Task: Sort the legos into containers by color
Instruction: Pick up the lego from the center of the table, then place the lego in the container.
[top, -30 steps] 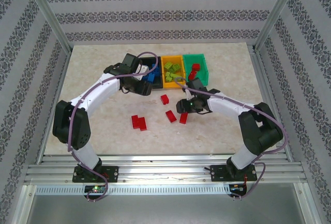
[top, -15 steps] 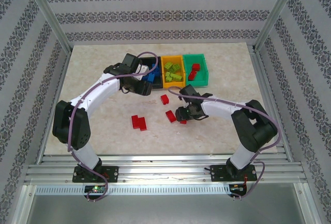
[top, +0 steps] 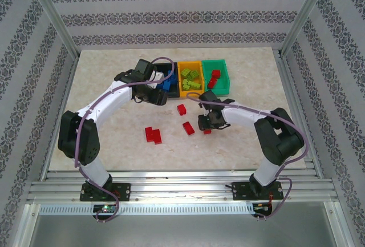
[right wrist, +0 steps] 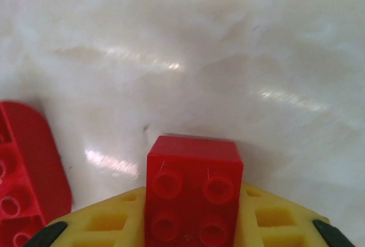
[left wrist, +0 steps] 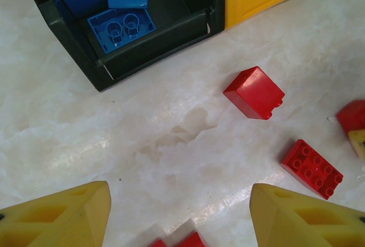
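The right tool (top: 206, 124) is clamped on a red brick (right wrist: 194, 164) that pokes past its tips, so a jerky lift might twist it loose, while the left tool (left wrist: 179, 218) hangs apart.

**A:** Bright, even light from overhead on the table (top: 256, 70). Shadows under both arms are short and faint.

**B:** Glossy marble, though! In the right wrist view, white streaks of glare run across it, and the far surface goes soft.

**A:** The red brick (right wrist: 194, 190) up close is slightly soft too, studs readable, with a dim shadow to its right.

**B:** The left wrist view is crisper. The blue bricks (left wrist: 120, 27) in the black bin (left wrist: 154, 53) are sharp, there's a pale sheen on the stone, and the yellow fingers (left wrist: 63, 218) blur at the bottom corners.

**A:** Overhead, the front rail (top: 182, 187) runs straight edge to edge.
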Robot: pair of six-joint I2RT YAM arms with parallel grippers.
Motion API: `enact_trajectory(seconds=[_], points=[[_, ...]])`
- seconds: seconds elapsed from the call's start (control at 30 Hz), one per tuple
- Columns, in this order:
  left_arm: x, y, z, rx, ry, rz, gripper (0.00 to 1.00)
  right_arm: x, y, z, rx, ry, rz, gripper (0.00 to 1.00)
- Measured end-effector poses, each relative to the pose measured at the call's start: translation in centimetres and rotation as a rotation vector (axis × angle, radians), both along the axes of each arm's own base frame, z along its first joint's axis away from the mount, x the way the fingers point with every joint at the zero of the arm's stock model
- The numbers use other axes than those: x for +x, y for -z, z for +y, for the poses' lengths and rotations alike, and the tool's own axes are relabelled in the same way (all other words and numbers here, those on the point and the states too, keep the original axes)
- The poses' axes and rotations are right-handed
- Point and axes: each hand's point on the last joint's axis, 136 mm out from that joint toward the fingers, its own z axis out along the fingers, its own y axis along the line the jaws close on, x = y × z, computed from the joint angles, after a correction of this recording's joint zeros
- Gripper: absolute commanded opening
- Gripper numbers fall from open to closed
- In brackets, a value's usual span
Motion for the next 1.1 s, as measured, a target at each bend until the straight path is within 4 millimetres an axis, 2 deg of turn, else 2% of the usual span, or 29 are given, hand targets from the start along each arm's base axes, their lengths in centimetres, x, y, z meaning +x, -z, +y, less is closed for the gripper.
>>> enact_trajectory(seconds=[0.07, 0.17, 0.33, 0.4, 0.47, 0.53, 0.63, 0.73, 0.8, 0.9, 1.0, 1.1], points=[[0.0, 0.0, 0.0, 0.000, 0.000, 0.000, 0.65, 1.6, -1.0, -0.9, 0.018, 0.035, -0.023, 0.30], [0.0, 0.0, 0.0, 0.000, 0.000, 0.000, 0.65, 5.1, -3.7, -2.3, 0.059, 0.088, -0.097, 0.30], [0.0, 0.0, 0.0, 0.000, 0.000, 0.000, 0.65, 12.6, -10.8, -4.3, 0.141, 0.159, -0.281, 0.30], [0.0, 0.0, 0.0, 0.001, 0.000, 0.000, 0.65, 15.5, -12.9, -4.9, 0.165, 0.175, -0.333, 0.30], [0.0, 0.0, 0.0, 0.001, 0.000, 0.000, 0.65, 18.1, -13.9, -5.4, 0.182, 0.188, -0.365, 0.30], [0.0, 0.0, 0.0, 0.001, 0.000, 0.000, 0.65, 20.2, -13.8, -5.9, 0.188, 0.202, -0.369, 0.31], [0.0, 0.0, 0.0, 0.001, -0.001, 0.000, 0.65, 22.6, -12.5, -6.3, 0.186, 0.214, -0.346, 0.34], [0.0, 0.0, 0.0, 0.001, 0.000, 0.000, 0.66, 24.1, -11.1, -6.3, 0.180, 0.211, -0.318, 0.35], [0.0, 0.0, 0.0, 0.001, 0.000, -0.001, 0.65, 24.9, -10.5, -6.2, 0.177, 0.205, -0.304, 0.36], [0.0, 0.0, 0.0, 0.002, -0.001, 0.000, 0.65, 25.8, -9.9, -6.1, 0.176, 0.197, -0.296, 0.46], [0.0, 0.0, 0.0, 0.002, 0.000, 0.000, 0.65, 25.7, -9.8, -6.0, 0.175, 0.193, -0.289, 0.55], [0.0, 0.0, 0.0, 0.001, 0.000, -0.001, 0.65, 25.7, -9.6, -6.0, 0.176, 0.195, -0.286, 0.55]])
